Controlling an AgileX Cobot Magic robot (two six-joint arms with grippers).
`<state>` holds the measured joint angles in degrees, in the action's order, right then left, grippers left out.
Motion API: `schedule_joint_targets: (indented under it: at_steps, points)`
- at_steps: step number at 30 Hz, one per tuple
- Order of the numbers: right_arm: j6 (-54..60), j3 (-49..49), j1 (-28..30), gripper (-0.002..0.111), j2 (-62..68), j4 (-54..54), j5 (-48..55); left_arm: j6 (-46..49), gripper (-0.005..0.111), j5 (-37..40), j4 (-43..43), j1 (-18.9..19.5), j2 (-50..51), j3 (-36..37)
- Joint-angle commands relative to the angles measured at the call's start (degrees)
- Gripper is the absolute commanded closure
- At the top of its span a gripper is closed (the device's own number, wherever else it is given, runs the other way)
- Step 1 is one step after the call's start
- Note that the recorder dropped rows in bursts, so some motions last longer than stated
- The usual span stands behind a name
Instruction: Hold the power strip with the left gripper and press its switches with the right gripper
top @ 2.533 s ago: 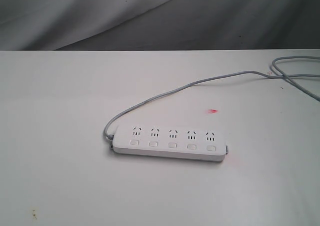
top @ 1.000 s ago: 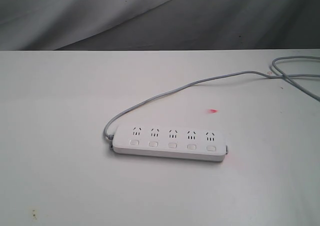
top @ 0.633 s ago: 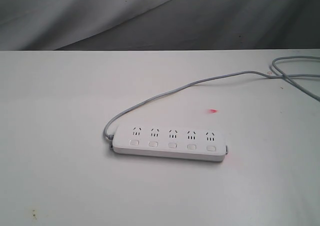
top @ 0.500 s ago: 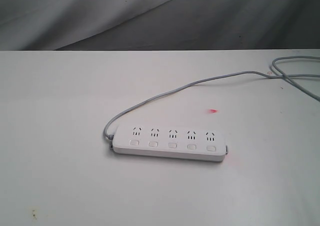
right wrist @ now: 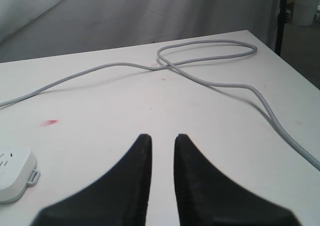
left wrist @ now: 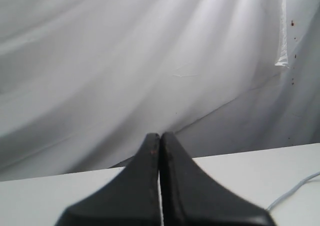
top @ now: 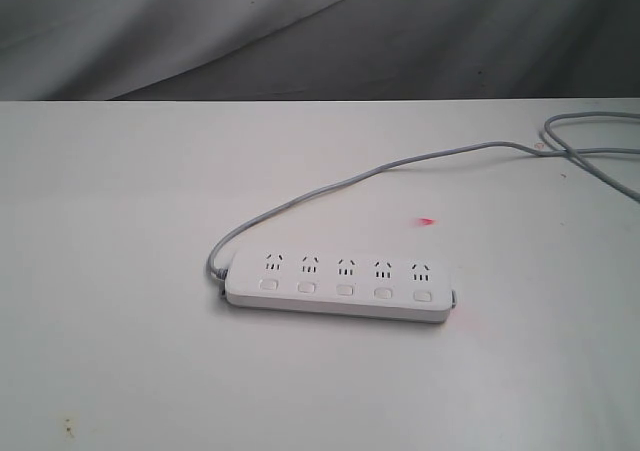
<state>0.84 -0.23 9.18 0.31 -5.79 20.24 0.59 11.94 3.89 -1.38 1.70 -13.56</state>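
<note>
The white power strip (top: 338,286) lies flat on the white table (top: 120,221), outlets in a row with the switches (top: 345,290) just below them. Its grey cord (top: 330,186) runs from the strip's left end toward the back right. Neither gripper shows in the exterior view. The left gripper (left wrist: 160,136) is shut, fingers pressed together with nothing between them, and faces the grey backdrop above the table. The right gripper (right wrist: 162,137) stands open by a narrow gap, empty, above bare table. One end of the power strip (right wrist: 12,173) shows off to its side.
The cord (right wrist: 210,60) forms a loop near the table's far right corner and trails off the side. A small red mark (top: 426,221) sits on the table behind the strip. A grey cloth backdrop (top: 300,31) hangs behind the table.
</note>
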Motion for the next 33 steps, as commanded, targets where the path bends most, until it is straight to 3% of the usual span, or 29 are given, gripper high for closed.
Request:
schedule_joint_targets:
  at_steps: [1,23,33]
  points:
    - [-0.1,0.2,0.1,0.093,-0.3,0.3,0.0,-0.6,0.106,2.6,-0.5,-0.3,-0.6,2.2]
    - [-0.1,0.2,0.1,0.093,-0.3,0.3,0.0,-0.6,0.106,6.3,-0.5,-0.2,-1.7,13.6]
    - [-0.1,0.2,0.1,0.093,-0.3,0.3,0.0,-0.6,0.106,6.4,-0.8,-0.2,-1.7,13.6]
